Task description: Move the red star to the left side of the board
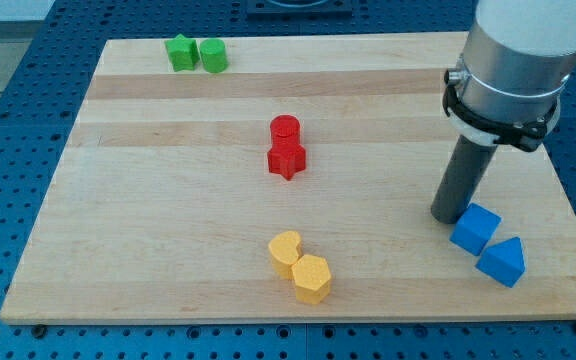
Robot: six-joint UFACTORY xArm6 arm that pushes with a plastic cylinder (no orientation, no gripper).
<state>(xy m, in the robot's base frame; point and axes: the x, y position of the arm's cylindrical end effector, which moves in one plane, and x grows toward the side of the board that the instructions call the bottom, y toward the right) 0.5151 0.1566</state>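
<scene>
The red star lies near the middle of the wooden board, touching a red cylinder just above it. My tip rests on the board far to the view's right of the star, close against the upper left of a blue cube.
A blue triangular block sits just below and right of the blue cube. A yellow heart-like block and a yellow hexagon lie at the view's bottom middle. A green star and a green cylinder-like block sit at the view's top left.
</scene>
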